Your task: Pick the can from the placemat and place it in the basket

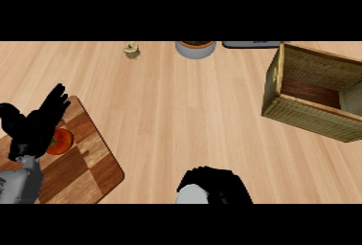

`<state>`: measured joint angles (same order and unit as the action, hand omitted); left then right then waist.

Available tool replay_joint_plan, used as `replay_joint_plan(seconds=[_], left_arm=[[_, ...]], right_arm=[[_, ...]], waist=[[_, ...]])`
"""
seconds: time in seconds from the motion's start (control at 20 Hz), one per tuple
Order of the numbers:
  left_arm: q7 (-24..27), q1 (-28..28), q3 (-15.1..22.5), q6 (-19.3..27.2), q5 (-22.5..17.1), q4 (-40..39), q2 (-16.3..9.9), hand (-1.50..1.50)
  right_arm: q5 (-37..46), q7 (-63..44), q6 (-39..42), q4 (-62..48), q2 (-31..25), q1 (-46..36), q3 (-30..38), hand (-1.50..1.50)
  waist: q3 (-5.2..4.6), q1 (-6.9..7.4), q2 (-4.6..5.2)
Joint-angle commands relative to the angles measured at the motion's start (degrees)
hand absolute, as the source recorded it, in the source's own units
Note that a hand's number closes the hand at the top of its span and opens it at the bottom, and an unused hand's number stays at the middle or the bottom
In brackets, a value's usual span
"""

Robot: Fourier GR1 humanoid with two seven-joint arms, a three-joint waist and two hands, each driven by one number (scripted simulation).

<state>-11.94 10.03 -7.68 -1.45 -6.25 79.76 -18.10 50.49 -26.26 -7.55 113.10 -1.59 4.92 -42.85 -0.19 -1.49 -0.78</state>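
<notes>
A pale wooden counter (176,110) is seen from above, its planks running across the whole view. At the left, a brown wooden placemat (88,158) in a checker pattern is laid at an angle. The left hand (32,127) is held over its left part, fingers straight and spread apart, nothing gripped. Just under and beside that hand a red-orange round thing (62,141), taken to be the can seen end-on, is set on the placemat, partly covered by the hand. At the far edge a small pale bottle (131,50) and a grey pot with a plant (195,49) are placed, with a dark flat object (251,44) beside them. At the lower middle the right hand (216,184) is shown with fingers curled together, nothing visible within. At the right stands the woven basket (311,117), its brown floor bare, well apart from the can.
</notes>
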Motion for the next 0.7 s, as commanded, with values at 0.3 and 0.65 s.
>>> replay_joint_plan(seconds=[0.3,0.65], left_arm=[[0.2,-0.2,-0.1,0.0,0.3,-0.3,0.4,0.00],[-3.4,2.0,1.8,-0.6,0.4,1.7,1.0,0.00]], right_arm=[[14.4,-26.5,3.9,20.3,1.4,-8.9,-5.1,1.50],[11.8,-45.8,14.2,21.6,1.5,-33.3,4.9,1.50]], waist=[[-0.07,0.19,0.12],[0.02,2.07,0.58]])
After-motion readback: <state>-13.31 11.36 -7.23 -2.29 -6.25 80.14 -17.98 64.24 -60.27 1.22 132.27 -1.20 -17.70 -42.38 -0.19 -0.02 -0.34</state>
